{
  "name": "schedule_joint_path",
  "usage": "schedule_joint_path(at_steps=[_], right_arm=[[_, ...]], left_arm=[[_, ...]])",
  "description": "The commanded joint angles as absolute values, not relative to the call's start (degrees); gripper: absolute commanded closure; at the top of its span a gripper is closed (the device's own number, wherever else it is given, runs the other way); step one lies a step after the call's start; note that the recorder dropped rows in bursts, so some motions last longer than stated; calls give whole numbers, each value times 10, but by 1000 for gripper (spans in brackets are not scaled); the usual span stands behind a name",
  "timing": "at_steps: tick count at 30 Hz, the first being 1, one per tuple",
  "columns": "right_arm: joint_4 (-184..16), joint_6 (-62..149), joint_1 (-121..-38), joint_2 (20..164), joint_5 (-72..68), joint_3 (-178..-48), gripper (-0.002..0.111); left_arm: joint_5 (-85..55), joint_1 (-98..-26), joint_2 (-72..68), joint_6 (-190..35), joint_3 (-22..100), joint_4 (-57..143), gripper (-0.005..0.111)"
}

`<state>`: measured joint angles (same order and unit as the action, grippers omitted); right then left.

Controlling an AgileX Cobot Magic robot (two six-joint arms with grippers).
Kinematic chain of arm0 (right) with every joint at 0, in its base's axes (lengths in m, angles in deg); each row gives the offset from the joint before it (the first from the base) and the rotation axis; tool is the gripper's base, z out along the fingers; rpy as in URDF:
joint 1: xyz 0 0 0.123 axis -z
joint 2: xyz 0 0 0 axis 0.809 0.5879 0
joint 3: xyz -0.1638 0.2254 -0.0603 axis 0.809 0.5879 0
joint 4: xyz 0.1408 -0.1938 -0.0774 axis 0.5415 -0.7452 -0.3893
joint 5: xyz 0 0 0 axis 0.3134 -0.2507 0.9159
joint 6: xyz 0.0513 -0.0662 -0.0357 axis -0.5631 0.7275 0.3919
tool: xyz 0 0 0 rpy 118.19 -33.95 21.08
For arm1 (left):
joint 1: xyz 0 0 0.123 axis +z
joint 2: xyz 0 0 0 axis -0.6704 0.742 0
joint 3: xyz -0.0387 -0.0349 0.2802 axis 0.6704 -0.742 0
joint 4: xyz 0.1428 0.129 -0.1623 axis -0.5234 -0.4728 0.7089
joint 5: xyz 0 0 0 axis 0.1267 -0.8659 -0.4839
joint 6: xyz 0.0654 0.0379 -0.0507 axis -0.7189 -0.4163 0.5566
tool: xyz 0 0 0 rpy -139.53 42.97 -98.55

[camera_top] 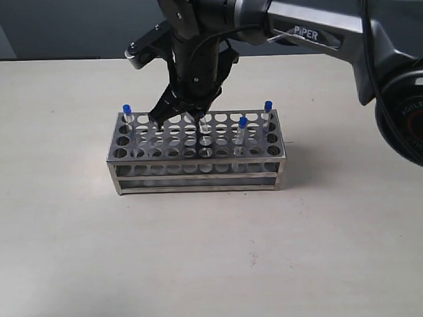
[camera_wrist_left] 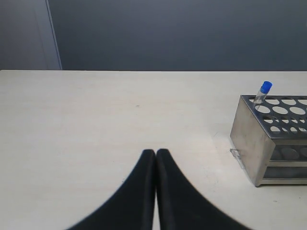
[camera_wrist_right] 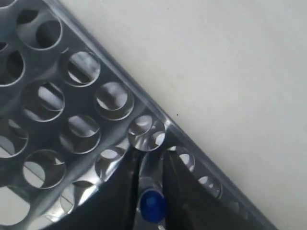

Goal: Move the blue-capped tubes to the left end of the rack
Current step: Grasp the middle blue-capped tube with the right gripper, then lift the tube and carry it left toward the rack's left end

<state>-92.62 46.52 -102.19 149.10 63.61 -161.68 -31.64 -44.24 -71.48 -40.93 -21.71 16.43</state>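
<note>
The rack [camera_top: 198,166] lay with its long axis running left to right. Your right gripper [camera_wrist_right: 151,184] stood over its middle, clamped on one upright blue-capped tube [camera_wrist_right: 152,203]. The left-end tube [camera_top: 126,112] lay to that gripper's left. Your left gripper [camera_wrist_left: 156,155], pressed together and empty, sat beyond that end.

Soft even light, blurred wrist close-up
</note>
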Motion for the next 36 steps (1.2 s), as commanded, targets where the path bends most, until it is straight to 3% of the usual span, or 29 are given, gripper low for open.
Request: schedule_joint_path(at_steps=[1,15,20,24,36], right_arm=[[-938,467,-1020,1484,654,-1613,109],[-933,468,-1021,1376,620,-1613,109],[-806,541,-1021,1361,592,-1613,109],[-696,614,-1023,1369,548,-1613,109],[-719,642,-1047,1450,502,-1647,109]], left_arm=[[-314,-446,-717,-409,-215,166,106],[-314,-446,-717,-409,-215,165,106],[-312,-446,-717,-409,-215,165,106],[-312,-446,-717,-409,-215,165,106],[-312,-446,-717,-409,-215,165,106]])
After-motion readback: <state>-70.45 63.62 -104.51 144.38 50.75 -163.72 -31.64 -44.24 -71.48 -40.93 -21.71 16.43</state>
